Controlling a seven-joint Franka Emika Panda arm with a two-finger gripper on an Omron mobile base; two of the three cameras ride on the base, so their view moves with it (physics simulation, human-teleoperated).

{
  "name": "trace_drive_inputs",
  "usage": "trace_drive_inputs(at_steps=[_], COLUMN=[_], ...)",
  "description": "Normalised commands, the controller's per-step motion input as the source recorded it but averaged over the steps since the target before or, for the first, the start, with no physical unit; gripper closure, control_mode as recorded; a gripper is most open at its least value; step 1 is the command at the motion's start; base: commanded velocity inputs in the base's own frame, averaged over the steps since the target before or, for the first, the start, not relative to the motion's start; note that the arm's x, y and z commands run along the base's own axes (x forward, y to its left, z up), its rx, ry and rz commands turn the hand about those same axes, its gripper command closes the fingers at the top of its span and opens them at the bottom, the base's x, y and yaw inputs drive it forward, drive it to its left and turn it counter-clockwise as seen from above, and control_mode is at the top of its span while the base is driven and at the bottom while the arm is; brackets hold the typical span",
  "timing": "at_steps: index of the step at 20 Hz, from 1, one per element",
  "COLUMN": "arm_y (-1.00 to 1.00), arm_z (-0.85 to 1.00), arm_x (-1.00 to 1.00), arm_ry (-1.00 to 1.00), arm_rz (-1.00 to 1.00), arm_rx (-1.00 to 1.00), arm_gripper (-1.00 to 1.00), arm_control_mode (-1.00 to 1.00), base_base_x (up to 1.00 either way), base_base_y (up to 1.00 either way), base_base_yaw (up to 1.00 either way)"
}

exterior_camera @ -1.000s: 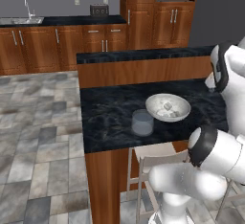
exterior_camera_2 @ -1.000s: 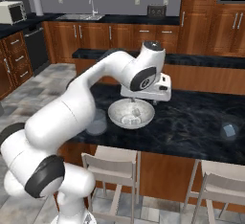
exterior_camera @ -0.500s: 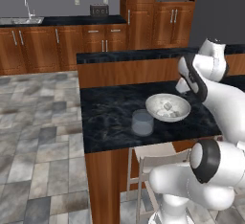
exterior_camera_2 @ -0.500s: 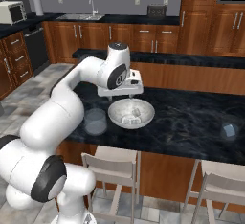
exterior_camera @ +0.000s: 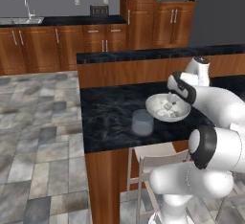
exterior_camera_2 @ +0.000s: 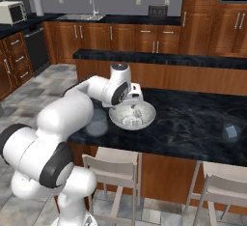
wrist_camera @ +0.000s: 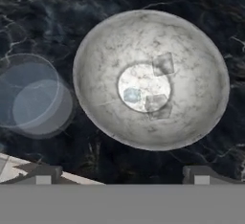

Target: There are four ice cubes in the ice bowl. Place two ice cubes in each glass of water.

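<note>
The arm swings leftward across the counter. Its gripper (exterior_camera_2: 135, 98) now hangs directly over the ice bowl (exterior_camera_2: 144, 119), where earlier it sat off to the bowl's right.

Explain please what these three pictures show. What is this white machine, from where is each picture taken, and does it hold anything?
It is a white robot arm on a driving base. Two pictures come from cameras behind it, left and right. The third looks down from its hand. On the dark counter stands a bowl with ice cubes. One glass stands beside it, another stands far off. The gripper hangs above the bowl, open and empty.
</note>
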Motion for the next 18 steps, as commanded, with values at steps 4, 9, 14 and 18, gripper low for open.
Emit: trace_drive_inputs(at_steps=[4,9,14,18], arm_y=[0.00,-0.01,-0.12,-0.06], arm_z=[-0.44,-0.35,-0.23,-0.16], arm_x=[0.41,0.24,0.02,0.10], arm_ry=[0.00,0.00,0.00,-0.01], arm_rz=[0.00,0.00,0.00,0.00], arm_rx=[0.00,0.00,0.00,0.00], arm_gripper=[-1.00,-1.00,-1.00,-1.00], arm_control_mode=[-1.00,-1.00,-1.00,-1.00], base_base_x=[0.00,0.00,0.00,0.00], base_base_y=[0.00,0.00,0.00,0.00], base_base_yaw=[0.00,0.00,0.00,0.00])
